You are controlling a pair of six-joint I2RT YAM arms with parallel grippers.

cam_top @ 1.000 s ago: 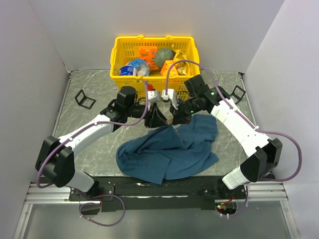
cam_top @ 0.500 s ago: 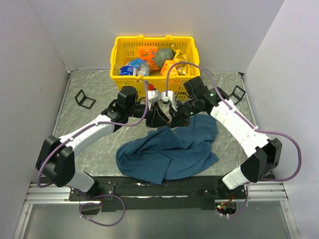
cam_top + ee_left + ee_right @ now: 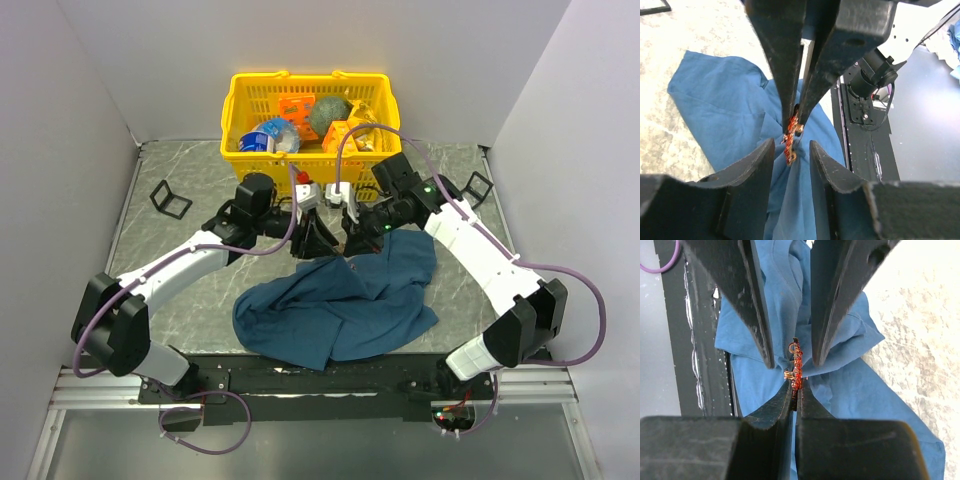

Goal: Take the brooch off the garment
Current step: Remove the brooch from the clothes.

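Two arms reach from the near edge of the table (image 3: 170, 265) & meet over the blue garment (image 3: 340, 315), crumpled at centre-front w/ its far edge drawn up to a peak. At that peak the right gripper (image 3: 795, 387) has jaws pinched tight on the brooch (image 3: 796, 367), a tiny orange-red piece w/ gold bits, sitting on the cloth fold. Opposite, tip to tip, the left gripper (image 3: 791, 146) has jaws partly apart, one finger each side of brooch & fold; can't tell if they touch the cloth. Behind: yellow basket (image 3: 232, 120) w/ misc items at the back wall.
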